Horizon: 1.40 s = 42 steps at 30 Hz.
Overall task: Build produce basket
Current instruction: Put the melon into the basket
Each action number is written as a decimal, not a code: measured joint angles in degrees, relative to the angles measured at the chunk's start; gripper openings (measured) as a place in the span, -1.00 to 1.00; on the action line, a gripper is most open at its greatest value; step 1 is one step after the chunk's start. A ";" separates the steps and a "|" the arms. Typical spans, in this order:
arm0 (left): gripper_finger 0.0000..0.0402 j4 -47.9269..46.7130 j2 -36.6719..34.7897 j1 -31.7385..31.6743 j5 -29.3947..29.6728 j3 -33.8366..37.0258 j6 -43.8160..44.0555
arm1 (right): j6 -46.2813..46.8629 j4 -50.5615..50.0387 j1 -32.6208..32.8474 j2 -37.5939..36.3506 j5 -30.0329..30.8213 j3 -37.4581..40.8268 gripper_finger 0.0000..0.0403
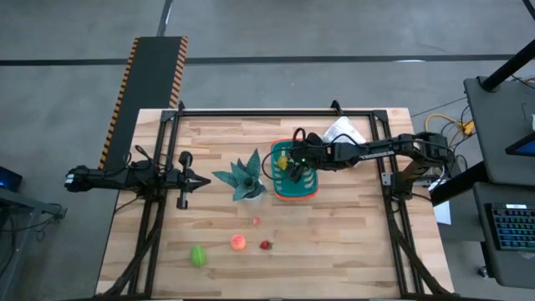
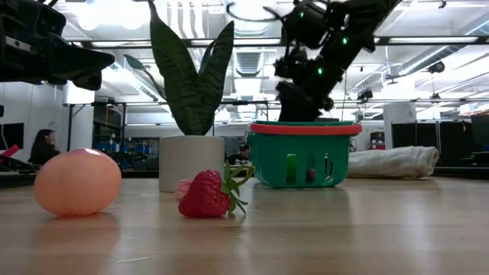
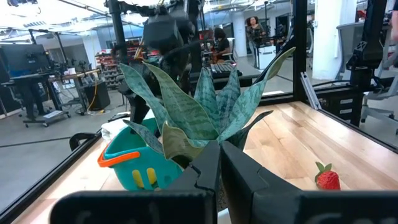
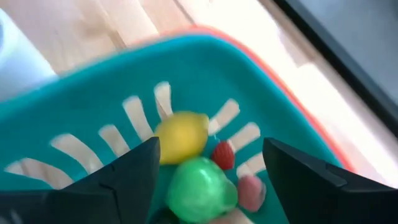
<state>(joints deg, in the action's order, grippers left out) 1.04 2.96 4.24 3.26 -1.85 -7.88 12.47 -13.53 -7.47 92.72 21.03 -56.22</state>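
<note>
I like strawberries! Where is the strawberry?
In the high view, the strawberry lies on the table's near part, just right of the peach, outside the basket.

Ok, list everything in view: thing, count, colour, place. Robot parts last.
basket: one, teal with orange band, right of table centre.
produce in basket: at least four; yellow piece, green piece, small red piece, pink piece.
green produce: one, near front edge, left.
peach-coloured produce: one, right of the green one.
strawberry: one, red, right of that.
small pink piece: one, behind them.
plant: one, teal leaves, white pot, left of basket.
white bag: one, behind basket.
left gripper: shut, left of plant.
right gripper: open, above basket.
</note>
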 joint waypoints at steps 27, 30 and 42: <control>-1.00 0.00 -0.07 -0.01 0.01 0.00 0.00 | -13.83 -2.99 19.24 -36.59 -14.97 8.62 0.05; -1.00 0.01 -0.01 0.00 0.01 0.00 0.00 | -11.91 2.46 19.26 -41.10 -14.21 16.08 -0.10; -1.00 0.02 -0.07 -0.01 0.01 0.00 0.00 | -14.72 44.35 14.60 -41.03 -12.00 42.63 -0.93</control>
<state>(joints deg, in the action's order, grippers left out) 1.06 2.90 4.23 3.27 -1.85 -7.88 -2.26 30.82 7.13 51.69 9.04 -13.59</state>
